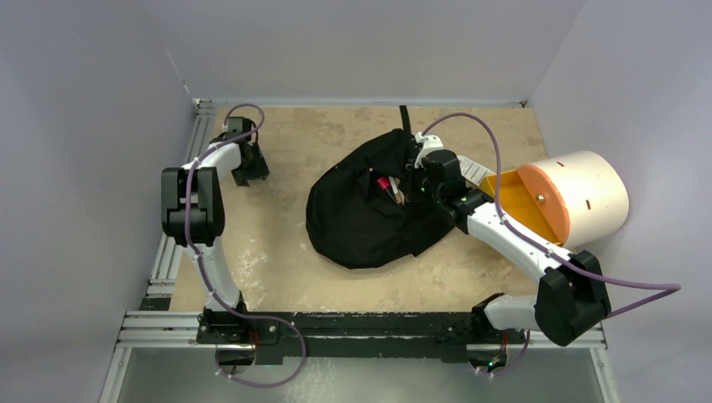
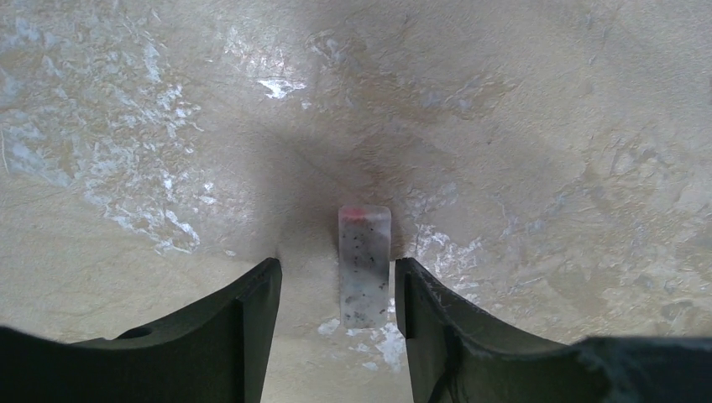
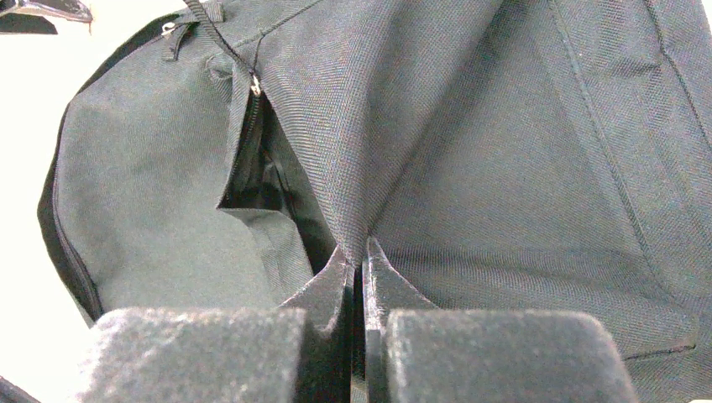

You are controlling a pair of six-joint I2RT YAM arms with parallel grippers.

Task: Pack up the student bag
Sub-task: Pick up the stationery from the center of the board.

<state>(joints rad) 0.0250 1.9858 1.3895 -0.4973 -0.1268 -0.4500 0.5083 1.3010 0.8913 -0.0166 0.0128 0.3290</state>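
My right gripper [image 3: 359, 252] clenches the student bag [image 1: 353, 227], red-tipped item [image 1: 384, 183] inside; left gripper [image 2: 337, 269] gapes astride a block [image 2: 364, 264].

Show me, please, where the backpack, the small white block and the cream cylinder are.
backpack [image 1: 357, 231], top view, outer fabric.
small white block [image 2: 364, 269], left wrist view, its middle.
cream cylinder [image 1: 598, 195], top view, side wall.

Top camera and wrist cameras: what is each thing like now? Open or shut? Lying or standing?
student bag: lying on the table, unzipped and open.
right gripper: shut on a fold of the student bag's fabric.
left gripper: open, one finger on each side of the small white block.
small white block: lying flat on the table, not gripped.
cream-and-orange cylinder: lying on its side.
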